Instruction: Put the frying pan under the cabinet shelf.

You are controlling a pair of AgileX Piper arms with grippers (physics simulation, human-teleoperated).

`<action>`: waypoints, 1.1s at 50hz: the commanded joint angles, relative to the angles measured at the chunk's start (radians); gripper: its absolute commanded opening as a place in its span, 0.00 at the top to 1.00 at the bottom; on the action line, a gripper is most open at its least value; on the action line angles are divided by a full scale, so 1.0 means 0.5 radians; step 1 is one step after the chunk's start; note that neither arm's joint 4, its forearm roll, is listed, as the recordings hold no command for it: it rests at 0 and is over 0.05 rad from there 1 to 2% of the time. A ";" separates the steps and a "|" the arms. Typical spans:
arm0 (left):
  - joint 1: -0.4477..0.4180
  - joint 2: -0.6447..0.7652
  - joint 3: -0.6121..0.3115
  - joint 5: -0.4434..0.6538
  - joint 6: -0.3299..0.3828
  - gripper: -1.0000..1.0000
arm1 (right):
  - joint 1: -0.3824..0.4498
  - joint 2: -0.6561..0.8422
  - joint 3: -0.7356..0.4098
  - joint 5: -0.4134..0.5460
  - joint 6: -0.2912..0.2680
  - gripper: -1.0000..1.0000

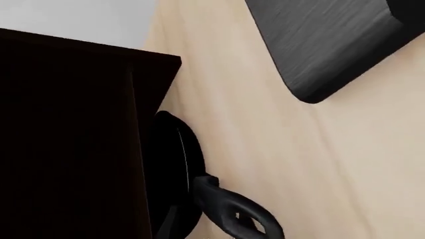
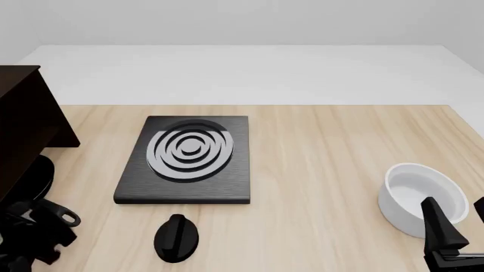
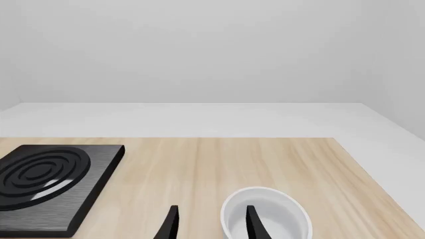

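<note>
The frying pan [image 2: 32, 177] is a black round shape lying on the table at the far left, partly beneath the dark brown cabinet shelf [image 2: 22, 116]. Its handle [image 2: 65, 218] points toward the near edge. In the left wrist view the pan's rim [image 1: 184, 164] and its looped handle [image 1: 232, 210] stick out from under the cabinet shelf [image 1: 66, 139]. My left gripper [image 2: 29, 242] is a dark mass just near of the handle, and its jaws are not distinguishable. My right gripper [image 3: 211, 225] is open and empty, low at the near right [image 2: 456, 224].
A flat black slab with grey rings [image 2: 189, 156] lies mid-table, also in the left wrist view [image 1: 325, 45] and the right wrist view [image 3: 47, 179]. A white bowl [image 2: 420, 195] stands just beyond my right gripper. A small black knob-like object [image 2: 176, 238] lies near the front edge.
</note>
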 commanded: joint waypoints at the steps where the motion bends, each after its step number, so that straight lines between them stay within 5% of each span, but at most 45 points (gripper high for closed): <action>1: -0.078 -0.054 0.210 0.377 0.168 0.00 | 0.001 0.000 0.000 0.000 0.000 0.00; 38: -0.370 -1.894 0.210 2.142 0.143 0.00 | 0.000 0.001 0.000 0.000 0.000 0.00; 55: -0.550 -2.437 0.210 2.562 0.097 0.00 | 0.000 0.000 0.000 0.000 0.000 0.00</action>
